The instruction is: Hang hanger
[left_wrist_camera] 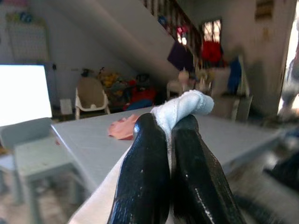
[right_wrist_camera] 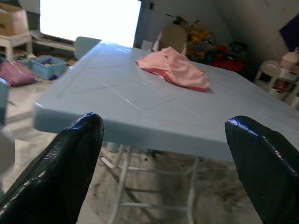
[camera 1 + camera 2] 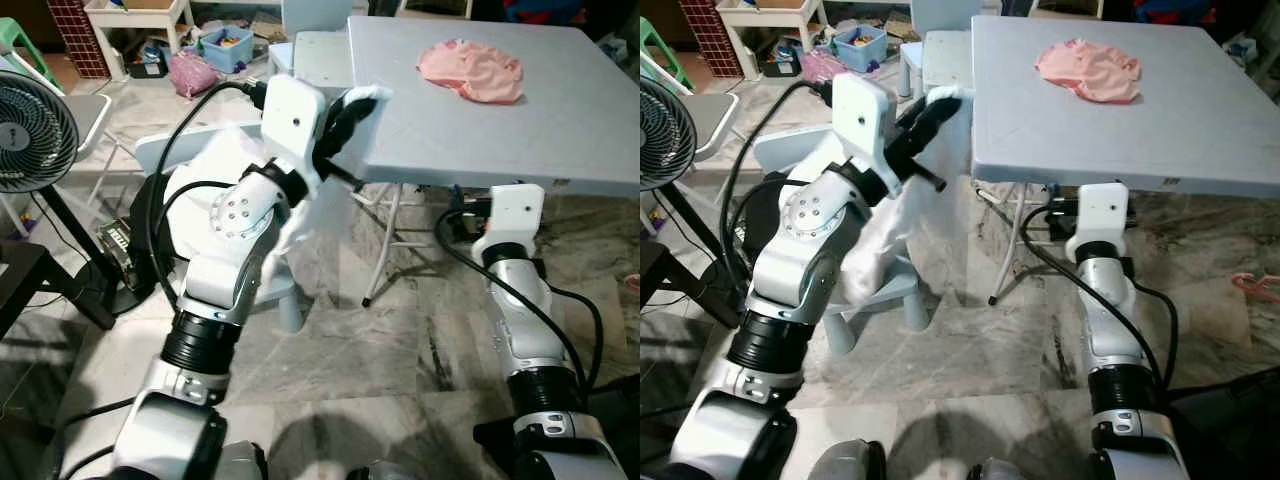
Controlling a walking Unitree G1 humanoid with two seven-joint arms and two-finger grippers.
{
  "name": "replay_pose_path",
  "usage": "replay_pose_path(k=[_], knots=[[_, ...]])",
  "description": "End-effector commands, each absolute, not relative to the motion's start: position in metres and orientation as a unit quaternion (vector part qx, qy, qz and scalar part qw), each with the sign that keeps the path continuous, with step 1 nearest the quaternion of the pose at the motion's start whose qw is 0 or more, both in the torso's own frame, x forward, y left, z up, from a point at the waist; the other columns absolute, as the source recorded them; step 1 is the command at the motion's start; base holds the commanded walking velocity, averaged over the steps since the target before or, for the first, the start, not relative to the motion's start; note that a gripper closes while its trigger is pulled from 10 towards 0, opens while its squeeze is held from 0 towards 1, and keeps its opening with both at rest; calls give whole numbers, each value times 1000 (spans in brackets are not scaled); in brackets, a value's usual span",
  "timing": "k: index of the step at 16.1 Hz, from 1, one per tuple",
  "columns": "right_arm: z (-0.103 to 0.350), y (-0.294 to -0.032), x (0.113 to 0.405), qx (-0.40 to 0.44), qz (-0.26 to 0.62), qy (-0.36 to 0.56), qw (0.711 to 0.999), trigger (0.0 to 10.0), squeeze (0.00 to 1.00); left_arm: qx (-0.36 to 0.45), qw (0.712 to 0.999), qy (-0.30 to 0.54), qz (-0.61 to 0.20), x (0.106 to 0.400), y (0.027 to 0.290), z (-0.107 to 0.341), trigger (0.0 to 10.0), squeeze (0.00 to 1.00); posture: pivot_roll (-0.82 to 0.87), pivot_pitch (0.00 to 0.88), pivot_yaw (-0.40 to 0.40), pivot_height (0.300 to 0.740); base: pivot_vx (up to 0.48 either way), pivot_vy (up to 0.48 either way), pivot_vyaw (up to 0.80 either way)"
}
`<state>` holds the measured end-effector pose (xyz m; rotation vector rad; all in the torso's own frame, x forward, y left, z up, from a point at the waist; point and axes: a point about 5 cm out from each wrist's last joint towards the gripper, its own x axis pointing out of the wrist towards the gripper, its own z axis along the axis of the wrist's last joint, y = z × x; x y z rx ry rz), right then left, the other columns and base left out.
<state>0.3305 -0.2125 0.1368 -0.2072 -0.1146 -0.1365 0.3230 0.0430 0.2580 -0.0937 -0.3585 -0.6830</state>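
Left gripper (image 3: 352, 108) upper centre of frame, black fingers pinched on white cloth garment (image 3: 290, 225), draped beside grey plastic folding table (image 3: 480, 130). Right gripper (image 2: 163, 158) spread wide, empty, lower right below table edge. Pink hanger on floor at right edge. Likely carrying step; next calls for locating rail. Pink crumpled cloth (image 3: 472, 70) on table.

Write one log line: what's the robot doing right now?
left gripper: shut on white cloth, raised near table corner | right gripper: open, below table edge | pink cloth: on table
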Motion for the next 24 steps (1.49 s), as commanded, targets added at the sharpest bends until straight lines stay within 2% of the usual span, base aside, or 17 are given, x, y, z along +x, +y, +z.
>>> replay_pose_path(k=[1, 3, 4, 5, 7, 10, 13, 14, 20, 24], knots=[[137, -216, 332, -106, -81, -57, 989, 10000, 0, -86, 920, -188, -332, 319, 44, 276, 10000, 0, 11, 41, -20, 740, 0, 0, 0], [139, -213, 334, -119, -90, -62, 987, 10000, 0, -105, 930, -181, -301, 324, 58, 273, 10000, 0, 13, 39, -20, 740, 0, 0, 0], [140, -214, 335, -127, -100, -65, 985, 10000, 0, -114, 939, -163, -282, 328, 73, 266, 10000, 0, 16, 39, -18, 740, 0, 0, 0], [141, -216, 335, -131, -108, -66, 983, 10000, 0, -85, 950, -150, -262, 330, 86, 255, 10000, 0, 16, 40, -16, 740, 0, 0, 0], [140, -223, 333, -132, -125, -63, 981, 10000, 0, -18, 978, -89, -189, 324, 125, 206, 10000, 0, 16, 40, -16, 740, 0, 0, 0], [135, -224, 330, -119, -115, -56, 985, 10000, 0, 11, 987, -4, -158, 300, 149, 150, 10000, 0, 29, 52, -26, 740, 0, 0, 0], [132, -211, 330, -86, -70, -54, 992, 10000, 0, 17, 988, 31, -149, 289, 154, 120, 10000, 0, 29, 54, -36, 740, 0, 0, 0], [135, -205, 330, -85, -49, -63, 993, 10000, 0, -4, 989, 33, -145, 289, 152, 118, 10000, 0, 24, 54, -35, 740, 0, 0, 0], [135, -204, 329, -75, -26, -61, 995, 10000, 0, -19, 987, -4, -159, 302, 145, 130, 10000, 0, 11, 42, -35, 740, 0, 0, 0], [137, -201, 331, -75, -17, -63, 995, 10000, 0, -28, 984, -12, -174, 304, 133, 131, 10000, 0, 7, 45, -37, 740, 0, -375, 0]])
